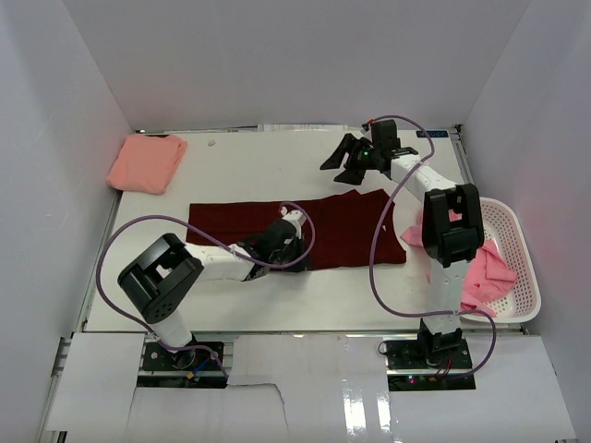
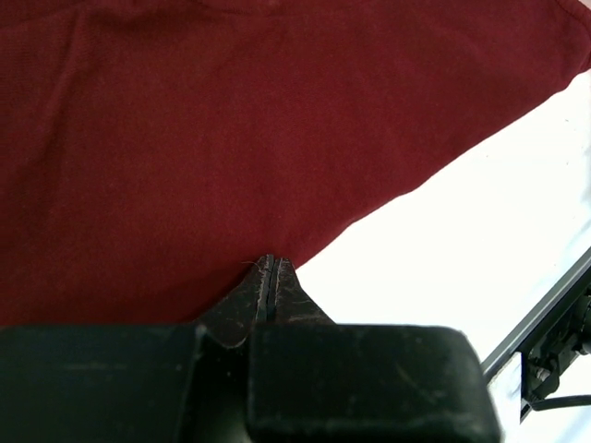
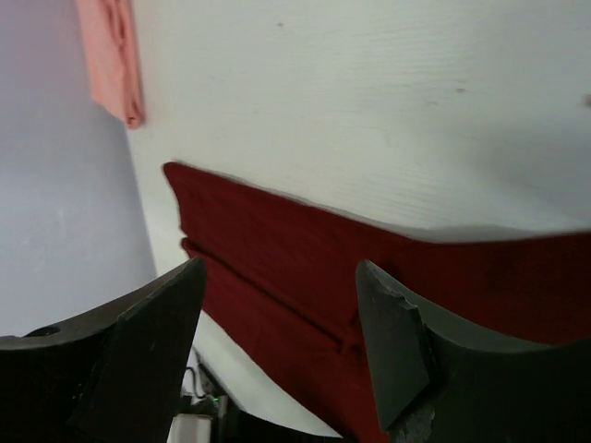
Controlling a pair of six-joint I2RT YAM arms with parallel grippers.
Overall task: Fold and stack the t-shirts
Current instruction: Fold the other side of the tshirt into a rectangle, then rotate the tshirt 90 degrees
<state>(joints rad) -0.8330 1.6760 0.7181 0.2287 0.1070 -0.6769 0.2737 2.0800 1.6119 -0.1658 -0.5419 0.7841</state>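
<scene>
Looking down from above: maroon t-shirt (image 1: 351, 231) laid flat as a long, dark band across the middle of the table (image 1: 277, 300), folded lengthwise, edges fairly straight. Salmon t-shirt (image 1: 148, 163) folded into a neat pad at the far left corner, well apart. Pink t-shirts (image 1: 488, 274) crumpled in the white basket (image 1: 524, 277) at the right edge. Left gripper (image 1: 275, 244) low over the band's near side. Right gripper (image 1: 349, 164) raised beyond the far edge, spread wide.

From the left wrist: maroon t-shirt (image 2: 231, 138) filling most of the view, smooth and matte, faintly creased, edged diagonally against bare white table. Left gripper (image 2: 271, 269) pressed shut, tips right at that edge; impossible to tell whether any cloth is pinched.

From the right wrist: maroon t-shirt (image 3: 323, 268) below, stacked layers showing along the folded end. Right gripper (image 3: 282, 277) wide apart, nothing between. Salmon t-shirt (image 3: 111, 55) at top left, beside the wall.
</scene>
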